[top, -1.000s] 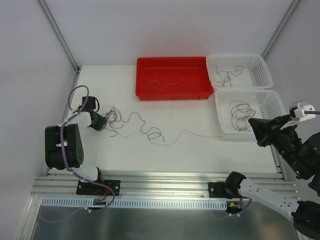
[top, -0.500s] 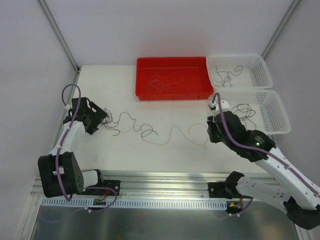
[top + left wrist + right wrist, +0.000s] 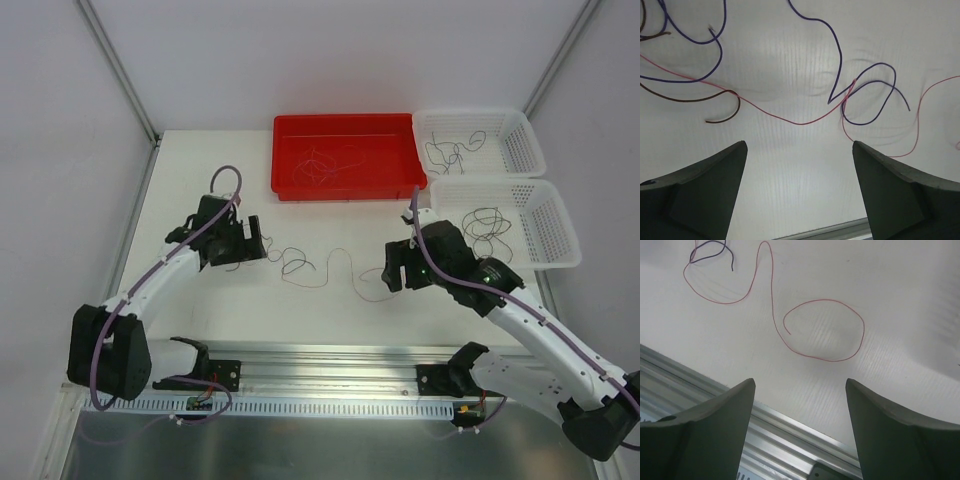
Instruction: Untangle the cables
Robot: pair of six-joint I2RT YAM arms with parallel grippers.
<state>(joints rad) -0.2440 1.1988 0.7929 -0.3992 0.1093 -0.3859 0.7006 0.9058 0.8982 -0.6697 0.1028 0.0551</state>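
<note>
L arm [image 3: 165, 272] & R arm [image 3: 520, 312] swung in toward wires [image 3: 312, 266] mid-tabletop [image 3: 250, 305] vs 0.5s ago, both jaws open, empty

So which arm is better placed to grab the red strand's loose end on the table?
Right. The right hand, open, hovers directly over the red strand where its free end curls. The left hand, also open, sits over the purple strand crossing, farther along.

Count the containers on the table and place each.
3: red tray at far centre; white basket in the far right corner; second white basket just nearer than it. None looks hidden.
</note>
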